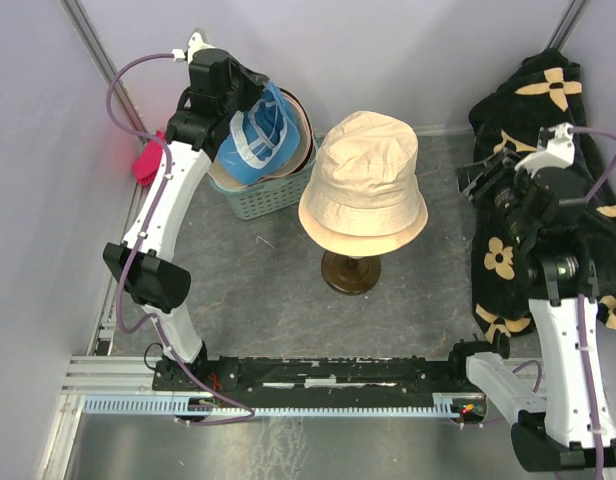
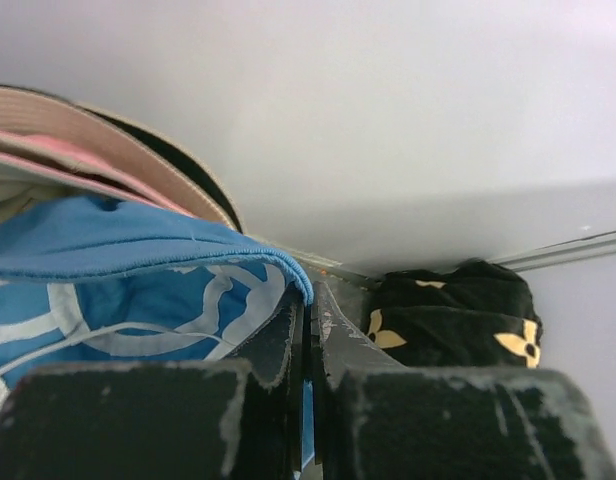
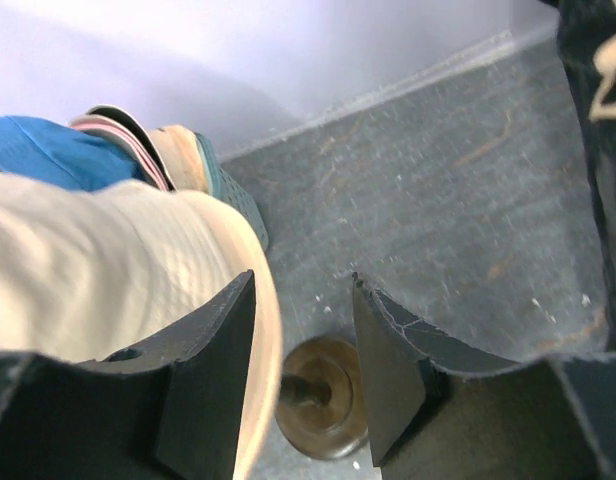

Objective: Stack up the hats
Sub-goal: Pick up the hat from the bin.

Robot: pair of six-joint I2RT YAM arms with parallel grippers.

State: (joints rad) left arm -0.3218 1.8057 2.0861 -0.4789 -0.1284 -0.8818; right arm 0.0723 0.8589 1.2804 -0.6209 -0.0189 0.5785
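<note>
Mid-table, a tan hat (image 1: 366, 175) sits on a stand (image 1: 350, 272). To its right the right gripper (image 3: 303, 285) hangs spread and empty, beside the black cloth (image 1: 533, 90). Far left, the left gripper (image 2: 310, 300) is pressed together on the brim edge of the blue hat (image 1: 253, 135), holding it just above the basket (image 1: 268, 198) where more hats (image 2: 78, 150) lie. The blue hat looks light and limp, drooping from the pinch. A brim grip suits it, and it will likely drape over the tan crown rather than land squarely.
</note>
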